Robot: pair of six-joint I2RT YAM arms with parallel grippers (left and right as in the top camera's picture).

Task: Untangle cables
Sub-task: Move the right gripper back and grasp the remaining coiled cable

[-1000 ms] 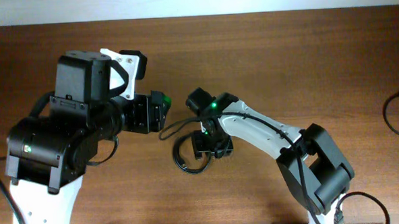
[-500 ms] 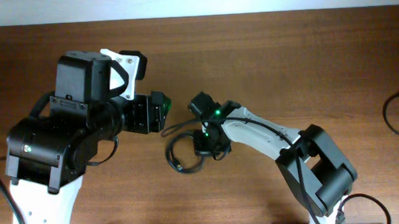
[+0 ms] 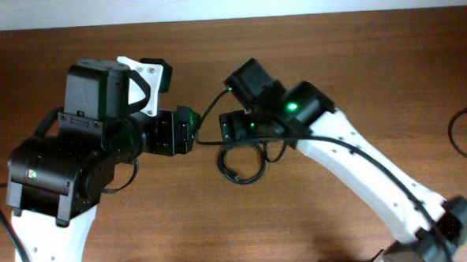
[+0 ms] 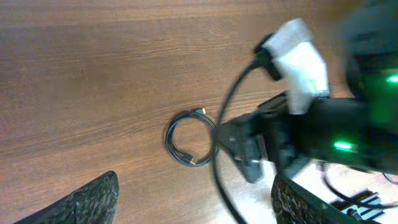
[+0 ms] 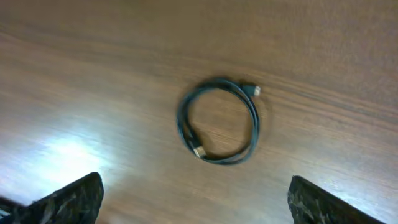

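Note:
One cable (image 3: 244,164), a thin black cord wound into a small coil with a metallic plug end, lies flat on the wooden table. It also shows in the left wrist view (image 4: 189,137) and the right wrist view (image 5: 218,121). My right gripper (image 3: 237,131) hovers above the coil's far side, open and empty, and its fingers (image 5: 194,179) are spread wide. My left gripper (image 3: 190,130) is to the left of the coil, also open and empty (image 4: 194,182). A second cable (image 3: 459,134) lies as a loose loop at the table's right edge.
The right arm's own thicker black wire (image 4: 219,130) hangs between the two grippers, close to the left fingers. The right arm's body (image 4: 323,134) fills the right of the left wrist view. The table's far edge (image 3: 292,16) runs along the top.
The right arm has lifted and swung up and right. The coil now lies free, about a hand's width further right. The left arm has not moved.

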